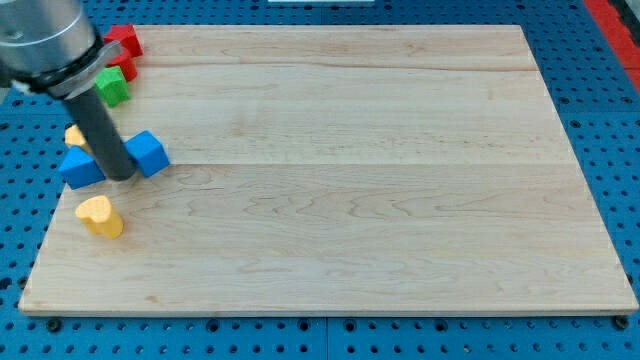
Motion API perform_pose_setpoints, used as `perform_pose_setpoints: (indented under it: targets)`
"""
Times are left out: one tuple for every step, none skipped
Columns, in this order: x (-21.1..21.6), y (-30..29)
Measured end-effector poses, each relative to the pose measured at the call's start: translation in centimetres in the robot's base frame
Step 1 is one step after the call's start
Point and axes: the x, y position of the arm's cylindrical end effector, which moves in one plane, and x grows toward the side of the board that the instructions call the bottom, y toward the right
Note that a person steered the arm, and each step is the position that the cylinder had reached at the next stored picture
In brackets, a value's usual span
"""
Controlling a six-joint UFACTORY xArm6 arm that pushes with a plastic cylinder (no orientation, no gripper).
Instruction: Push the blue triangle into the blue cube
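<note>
- Jaws are absent; the arm ends in a dark rod whose tip (121, 177) rests on the board (400, 200) at centre left of the frame.
- That tip stands between two blue blocks, seemingly touching both: the blue triangle (79, 167) on its left, the blue cube (149, 152) on its right.
- Yellow heart (100, 216) lies below them; a yellow block (74, 134), green block (113, 87) and red blocks (124, 42) sit above, upper left.
- Best approach, judging from this: circle the tip round to the triangle's left side, then push rightward, steering clear of the heart.
</note>
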Motion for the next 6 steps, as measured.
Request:
perform_pose_setpoints:
  targets:
    - [1.2,2.7]
    - [4.2,-2.3]
    - [5.6,-8.7]
    - [5.1,-8.9]
    - [0.6,-5.4]
    - [-3.6,-3.8]
